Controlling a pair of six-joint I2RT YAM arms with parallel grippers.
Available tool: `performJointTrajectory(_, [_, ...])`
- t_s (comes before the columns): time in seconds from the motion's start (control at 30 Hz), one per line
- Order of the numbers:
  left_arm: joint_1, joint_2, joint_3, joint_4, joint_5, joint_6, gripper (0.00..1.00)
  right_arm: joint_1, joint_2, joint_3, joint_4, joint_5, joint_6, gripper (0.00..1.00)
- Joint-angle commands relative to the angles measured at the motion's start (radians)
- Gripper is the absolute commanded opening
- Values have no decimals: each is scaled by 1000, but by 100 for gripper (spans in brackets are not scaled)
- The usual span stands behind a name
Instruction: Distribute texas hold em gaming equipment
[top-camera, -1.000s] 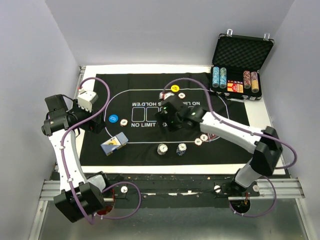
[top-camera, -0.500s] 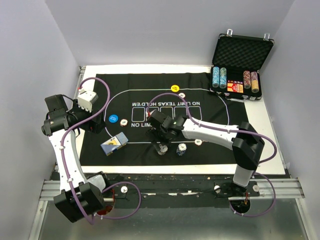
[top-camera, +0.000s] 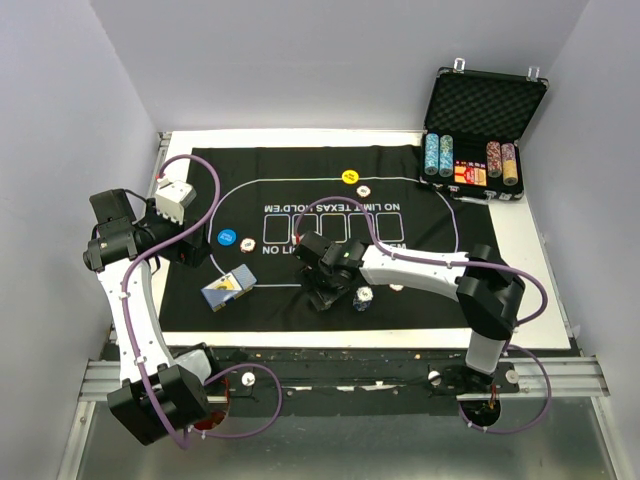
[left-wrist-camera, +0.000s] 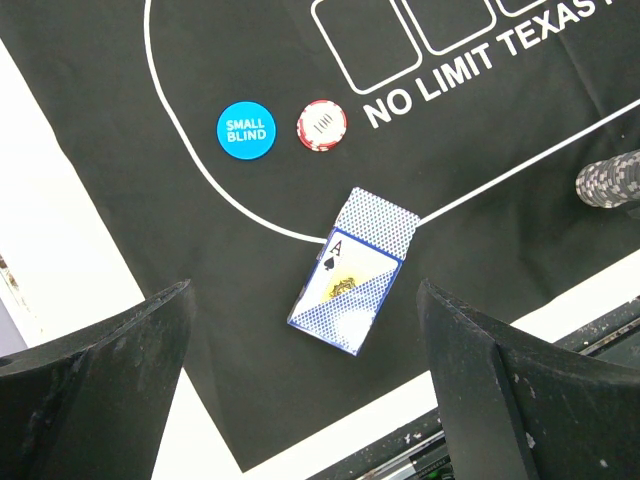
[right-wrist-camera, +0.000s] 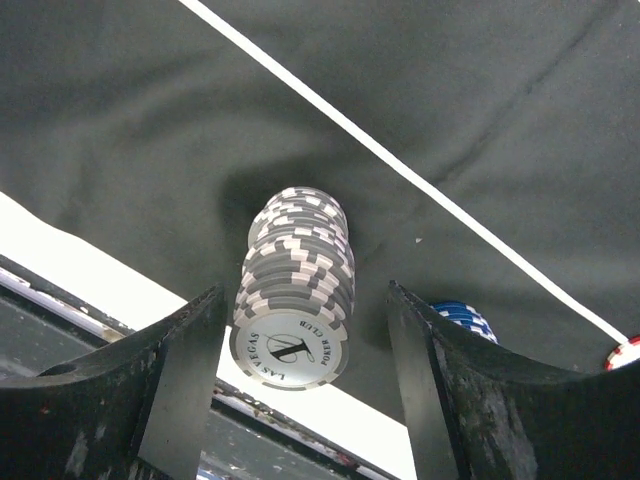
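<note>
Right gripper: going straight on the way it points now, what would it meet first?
The grey-and-white chip stack, upright on the black felt mat, right between the open jaws of the right gripper. Depth is unclear, so contact may be close.

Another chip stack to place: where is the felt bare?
Bare: far-left felt between the yellow disc and left claw; right end between lettering and case. Crowded: near edge, with card box, right claw round the grey stack, blue stack.

Deck box (left-wrist-camera: 352, 285) on mat (left-wrist-camera: 250, 60), button disc (left-wrist-camera: 245, 130) left of chip (left-wrist-camera: 321, 124), chip stack (right-wrist-camera: 293, 290) between fingers (right-wrist-camera: 180, 380) of right gripper (right-wrist-camera: 305, 300)
</note>
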Motion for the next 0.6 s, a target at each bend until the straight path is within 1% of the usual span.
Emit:
performJointTrajectory(0.0, [8,-11,17,-10,4,3,99,9,5,-15,32,-6,21,68])
performJointTrajectory(0.1, [8,-15,13,-9,3,3,99,7,8,-23,42,-5,27,58])
performJointTrajectory(0.23, [9,-20,8,-4,-3,5,99,9,19,-23,48,-8,27,49])
performJointTrajectory(0.4, [9,-25,8,-4,-8,6,99,7,14,-13,41,-6,31,31])
performJointTrajectory(0.57, [8,-18,8,-4,-2,5,99,9,4,49,-14,21,15,29])
